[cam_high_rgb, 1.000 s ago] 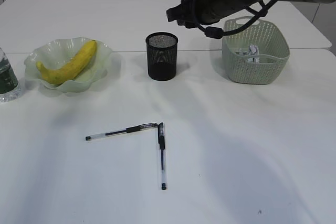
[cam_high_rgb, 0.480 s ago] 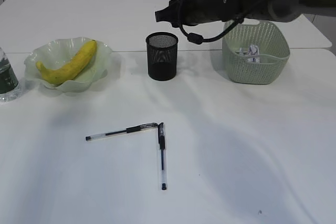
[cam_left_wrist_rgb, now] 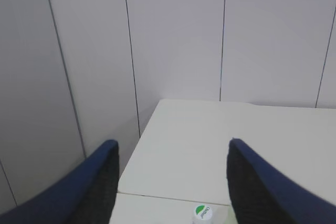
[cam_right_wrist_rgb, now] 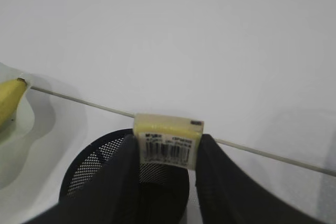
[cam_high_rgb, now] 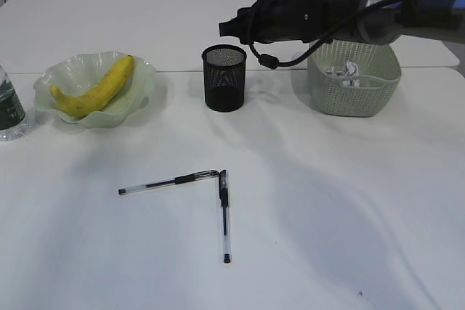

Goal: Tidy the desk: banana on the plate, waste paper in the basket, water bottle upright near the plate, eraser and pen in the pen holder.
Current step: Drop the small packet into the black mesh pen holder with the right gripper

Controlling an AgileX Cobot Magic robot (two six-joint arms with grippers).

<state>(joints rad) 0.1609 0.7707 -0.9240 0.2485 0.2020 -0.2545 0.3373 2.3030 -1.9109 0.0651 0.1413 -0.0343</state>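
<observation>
My right gripper (cam_right_wrist_rgb: 167,153) is shut on a pale yellow eraser (cam_right_wrist_rgb: 168,139) with a barcode label and holds it above the black mesh pen holder (cam_high_rgb: 224,78), whose open mouth lies just below the jaws (cam_right_wrist_rgb: 100,171). In the exterior view that gripper (cam_high_rgb: 227,27) hangs over the holder. Two black pens (cam_high_rgb: 168,181) (cam_high_rgb: 224,214) lie in an L on the table. The banana (cam_high_rgb: 98,88) lies on the green plate (cam_high_rgb: 138,96). The water bottle (cam_high_rgb: 9,107) stands at the far left; its cap (cam_left_wrist_rgb: 202,212) shows between my open left gripper (cam_left_wrist_rgb: 170,177) jaws.
A green basket (cam_high_rgb: 356,88) at the right holds crumpled paper (cam_high_rgb: 345,74). A seam between two tabletops runs behind the holder and plate. The right arm stretches across above the basket. Grey wall panels stand behind the table's far left corner.
The right gripper with the eraser was already up by the pen holder; it shifted slightly left, then a little back right and lower, and is still moving. Pens, banana and bottle have not moved.
</observation>
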